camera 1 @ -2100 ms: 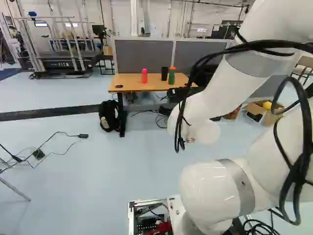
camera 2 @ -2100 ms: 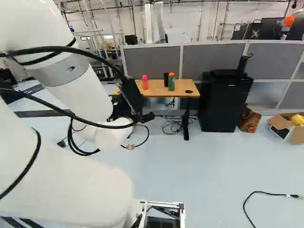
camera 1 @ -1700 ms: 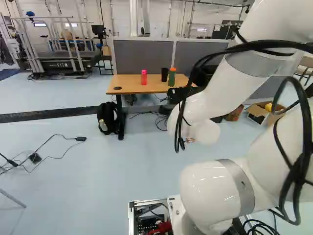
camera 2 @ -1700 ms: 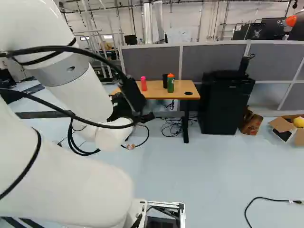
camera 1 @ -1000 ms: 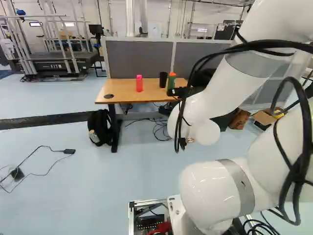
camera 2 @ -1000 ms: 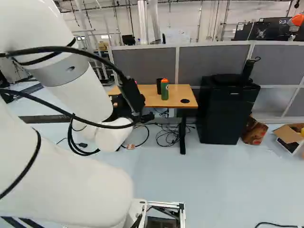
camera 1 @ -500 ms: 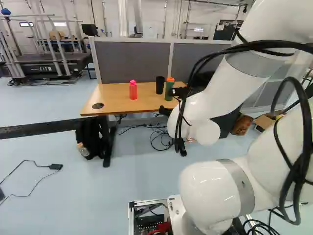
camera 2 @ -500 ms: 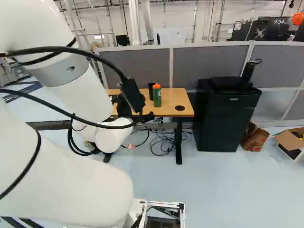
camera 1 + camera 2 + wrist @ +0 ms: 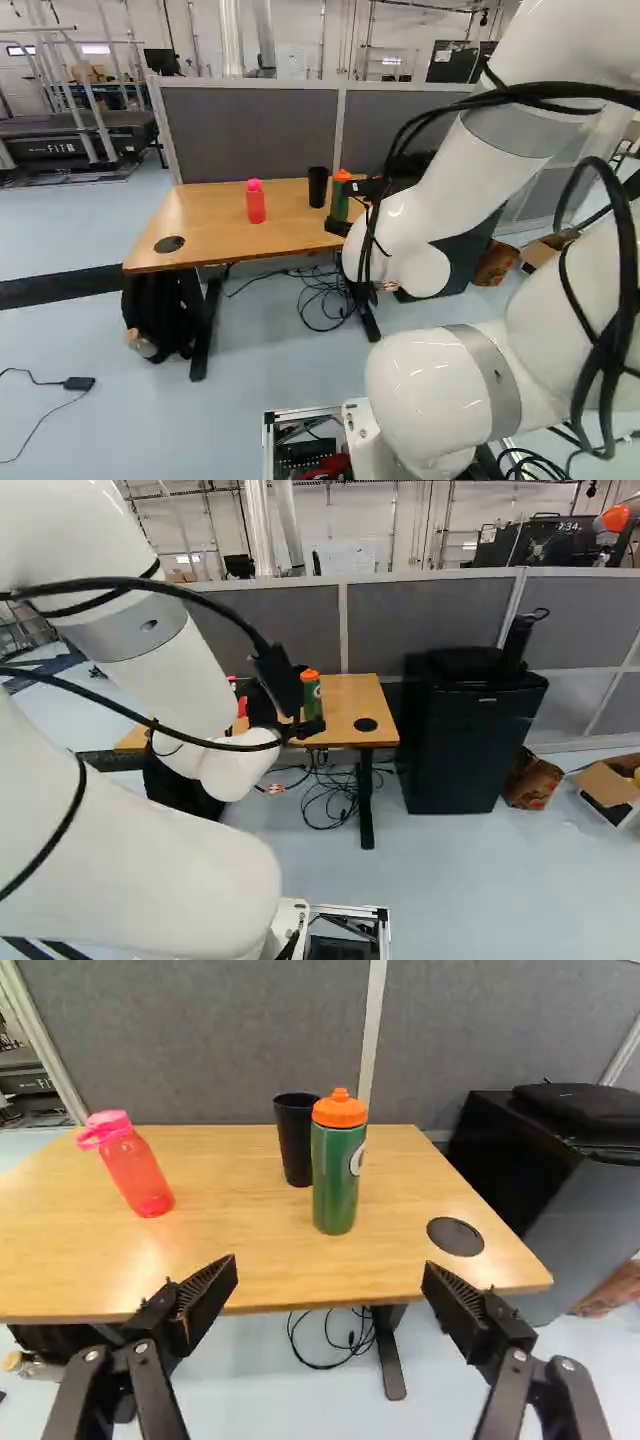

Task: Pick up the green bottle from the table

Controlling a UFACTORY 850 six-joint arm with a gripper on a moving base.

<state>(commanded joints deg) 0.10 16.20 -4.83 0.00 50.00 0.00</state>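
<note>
The jaws stand wide apart. Ahead of them, in line with the gap between, the green bottle [image 9: 336, 1182] stands upright on the bench [image 9: 250, 1265], near the black cup [image 9: 294, 1140] and well apart from the pink bottle [image 9: 138, 1172].

In the right base view, the arm [image 9: 175, 680] hides parts of the table [image 9: 345, 705] and pink bottle [image 9: 138, 1172].

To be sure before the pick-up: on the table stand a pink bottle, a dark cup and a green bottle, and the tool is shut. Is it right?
The tool is open, not shut: the wrist view shows its fingers wide apart. The pink bottle, dark cup and green bottle do stand on the table.
</note>
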